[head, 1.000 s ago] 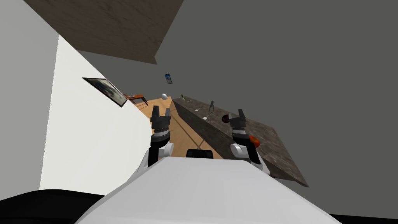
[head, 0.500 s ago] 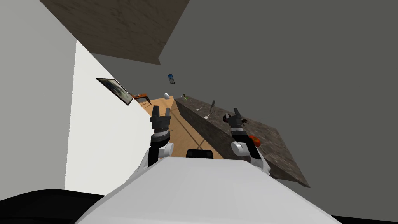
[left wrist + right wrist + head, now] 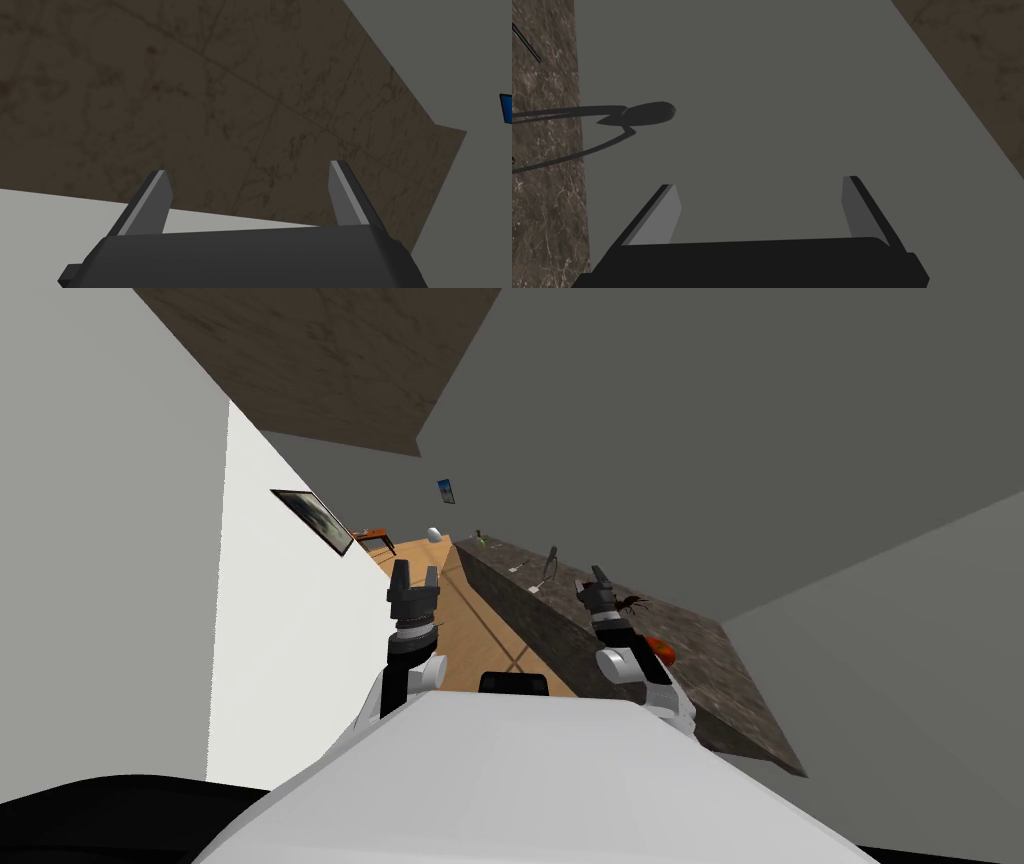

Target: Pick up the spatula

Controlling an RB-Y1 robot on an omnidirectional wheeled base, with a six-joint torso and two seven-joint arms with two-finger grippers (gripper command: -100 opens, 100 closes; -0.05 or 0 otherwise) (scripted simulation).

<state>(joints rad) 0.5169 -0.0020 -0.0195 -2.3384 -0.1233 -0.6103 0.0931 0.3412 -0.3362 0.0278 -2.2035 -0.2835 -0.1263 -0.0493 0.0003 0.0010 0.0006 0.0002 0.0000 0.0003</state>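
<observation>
A long dark mottled counter (image 3: 700,658) runs along the grey wall on my right. On it lies a thin utensil with a pale end (image 3: 538,585), which may be the spatula, beside a slim grey upright thing (image 3: 550,557). My right gripper (image 3: 598,576) hovers open over the counter's near half, short of that utensil. In the right wrist view the right gripper (image 3: 759,182) holds nothing, and a dark wiry utensil with an oval head (image 3: 648,113) stands off to one side. My left gripper (image 3: 414,575) is raised over the floor, and in the left wrist view this gripper (image 3: 247,172) is open and empty.
A red-orange object (image 3: 658,650) sits on the counter by my right forearm, and a dark spidery utensil (image 3: 632,604) lies just past the right hand. A green item (image 3: 478,535) is at the counter's far end. A white wall with a framed picture (image 3: 312,521) lines the wooden floor (image 3: 470,628).
The whole head view has shifted, so I have turned. My right hand has swung slightly left and toward the counter's floor-side edge. The left arm holds its pose.
</observation>
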